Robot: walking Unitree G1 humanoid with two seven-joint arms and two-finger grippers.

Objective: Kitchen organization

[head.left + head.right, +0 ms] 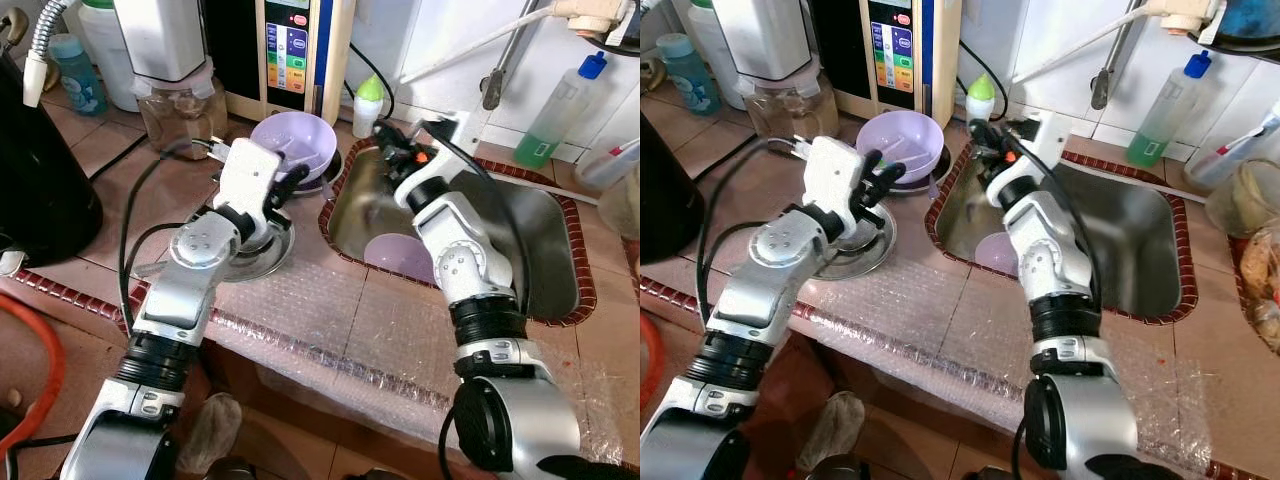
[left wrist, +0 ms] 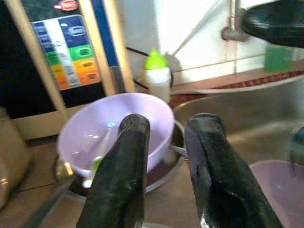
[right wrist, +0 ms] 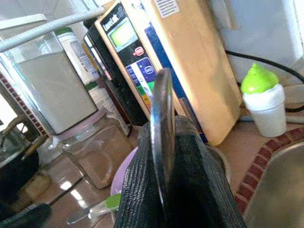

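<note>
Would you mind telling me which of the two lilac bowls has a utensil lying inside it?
The bowl on the counter, left of the sink, holds a green-handled utensil. The other lilac bowl sits down in the sink, apparently empty.

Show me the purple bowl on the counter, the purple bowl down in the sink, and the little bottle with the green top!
purple bowl on the counter [image 1: 300, 140], left eye view, inside wall.
purple bowl in the sink [image 1: 395, 255], left eye view, rim area.
bottle with the green top [image 1: 368, 103], left eye view, white body.
</note>
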